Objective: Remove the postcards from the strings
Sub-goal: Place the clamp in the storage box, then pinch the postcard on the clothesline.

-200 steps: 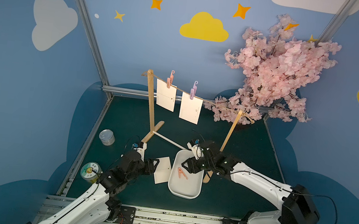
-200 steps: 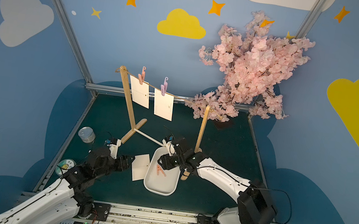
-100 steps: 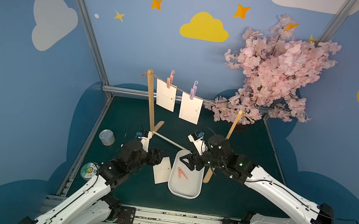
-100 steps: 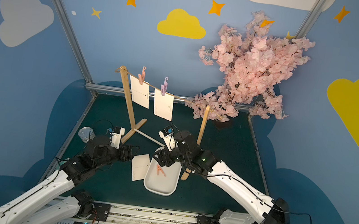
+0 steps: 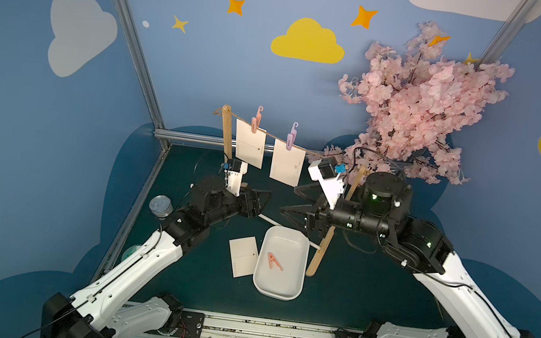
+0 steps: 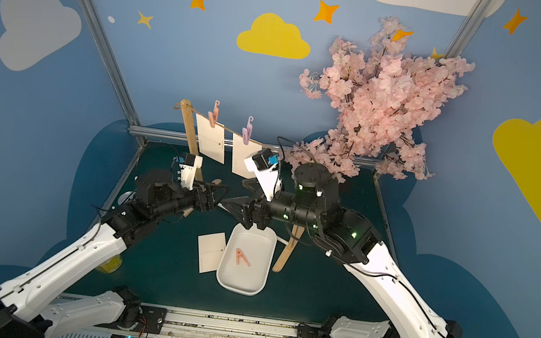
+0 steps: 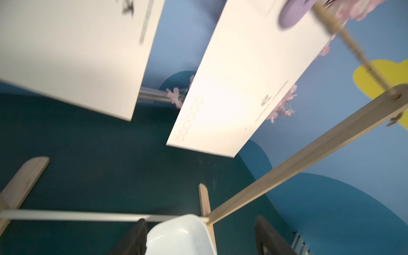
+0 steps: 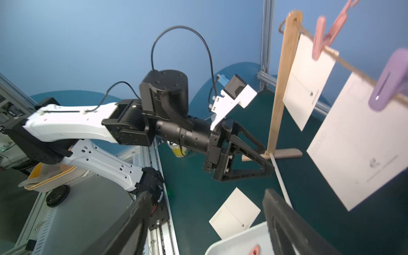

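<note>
left claw (image 8: 269,162) and right claw (image 5: 288,200) spread empty near flat paper postcards (image 5: 249,144).

White postcards (image 5: 249,144) carry dotted lines; clothespins (image 5: 254,124) are pink and purple.

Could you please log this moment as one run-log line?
string: two postcards pegged | table: one postcard beside tray | tray: pink clothespin | left gripper: open | right gripper: open

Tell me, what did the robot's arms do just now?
Both arms lifted toward the hanging postcards: the left gripper rose from the loose postcard, the right gripper from over the tray, fingers spreading wider, holding nothing. Those postcards stay clipped on the string; the clothespin stays in the tray.
</note>
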